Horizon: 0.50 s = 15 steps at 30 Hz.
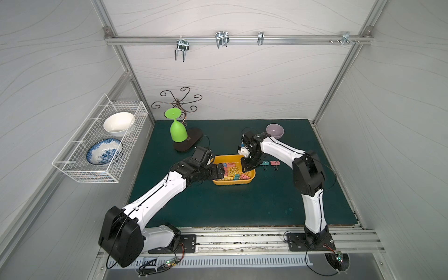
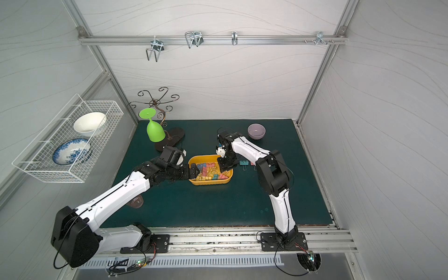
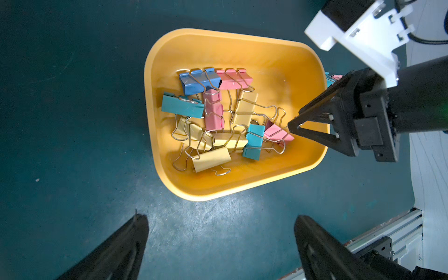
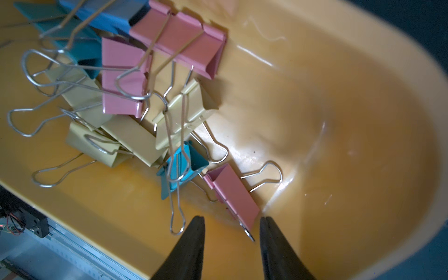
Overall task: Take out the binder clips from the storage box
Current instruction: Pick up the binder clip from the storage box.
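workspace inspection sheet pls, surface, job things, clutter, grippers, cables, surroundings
surface: dark green mat, scuffed, no spill seen
job's things: storage box mid-mat holding most binder clips; teal clip and loose pink clip on the mat beside it
clutter: lilac bowl, upside-down green goblet by a scroll rack
grippers: left gripper open near the box's end; right gripper open inside it, tips astride the nearest pink clip
cables: black cables bundled at the front rail
surroundings: white walls, hooks on a rail, wire basket with two dishes
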Tool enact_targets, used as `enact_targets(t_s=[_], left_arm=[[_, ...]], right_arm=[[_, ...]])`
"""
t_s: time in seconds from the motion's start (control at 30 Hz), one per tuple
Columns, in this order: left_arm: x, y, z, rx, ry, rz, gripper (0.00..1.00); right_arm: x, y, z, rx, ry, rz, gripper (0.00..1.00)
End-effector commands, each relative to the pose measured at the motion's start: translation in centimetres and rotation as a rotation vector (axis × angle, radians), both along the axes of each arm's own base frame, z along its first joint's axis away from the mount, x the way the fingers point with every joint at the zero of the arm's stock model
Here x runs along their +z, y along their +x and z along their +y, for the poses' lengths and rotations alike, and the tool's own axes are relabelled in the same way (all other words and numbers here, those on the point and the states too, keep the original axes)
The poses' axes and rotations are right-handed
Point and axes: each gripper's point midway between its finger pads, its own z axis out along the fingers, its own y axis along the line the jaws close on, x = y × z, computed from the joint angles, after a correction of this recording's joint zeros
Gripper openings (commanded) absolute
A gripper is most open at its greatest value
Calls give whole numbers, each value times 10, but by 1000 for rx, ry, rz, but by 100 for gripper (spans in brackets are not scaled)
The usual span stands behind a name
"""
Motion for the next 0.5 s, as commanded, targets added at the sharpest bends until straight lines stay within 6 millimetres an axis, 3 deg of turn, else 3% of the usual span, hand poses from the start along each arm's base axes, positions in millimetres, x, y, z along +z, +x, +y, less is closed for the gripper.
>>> enact_targets(t_s=[0.0, 0.47], left_arm=[[13, 6, -4, -6, -29, -43, 98], [12, 5, -5, -11, -31, -37, 98]], right_arm=[[2, -14, 3, 46, 12, 61, 36], [11, -15, 6, 105, 29, 61, 11]])
